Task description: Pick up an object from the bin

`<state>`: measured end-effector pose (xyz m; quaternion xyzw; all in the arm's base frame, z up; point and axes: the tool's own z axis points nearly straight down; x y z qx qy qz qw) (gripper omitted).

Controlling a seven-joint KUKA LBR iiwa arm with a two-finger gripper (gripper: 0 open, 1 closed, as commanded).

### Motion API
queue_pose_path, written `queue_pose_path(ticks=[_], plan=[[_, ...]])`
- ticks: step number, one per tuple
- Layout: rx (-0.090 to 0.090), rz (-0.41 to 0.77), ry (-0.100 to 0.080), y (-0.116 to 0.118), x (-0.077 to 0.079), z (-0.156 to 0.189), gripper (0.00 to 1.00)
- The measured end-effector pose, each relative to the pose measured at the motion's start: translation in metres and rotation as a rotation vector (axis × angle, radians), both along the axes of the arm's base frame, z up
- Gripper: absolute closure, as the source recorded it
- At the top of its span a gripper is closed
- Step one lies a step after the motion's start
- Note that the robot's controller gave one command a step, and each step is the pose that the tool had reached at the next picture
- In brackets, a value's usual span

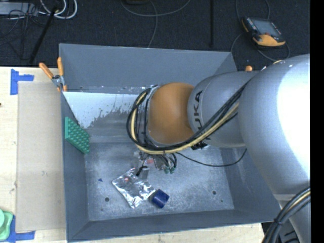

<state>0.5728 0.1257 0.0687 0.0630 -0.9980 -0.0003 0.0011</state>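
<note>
gripper low over the foil, near middle of the bin

at the left of the bin (152,70) we see a green block (77,134), dotted with holes. it leans tilted against the left wall, well apart from everything else. on the floor toward the near side, about midway across, lies a crumpled piece of silver foil (132,189). the gripper (142,170) sits right at the foil's far edge and seems to touch it. whether it is released or clenched we cannot tell, as its tip is too small and cluttered to read. just right of the foil, at its near right corner, lies a small blue piece (160,198). above the gripper bulges the orange cover (169,113), ringed by cables (135,128), and the grey arm (273,120) runs off to the right.
</note>
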Motion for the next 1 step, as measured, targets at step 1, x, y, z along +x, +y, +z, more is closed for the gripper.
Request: queue_pose_path(ticks=[1], plan=[[0.001,-0.004,-0.004,-0.0003,0.0005,0.0194,1.00]])
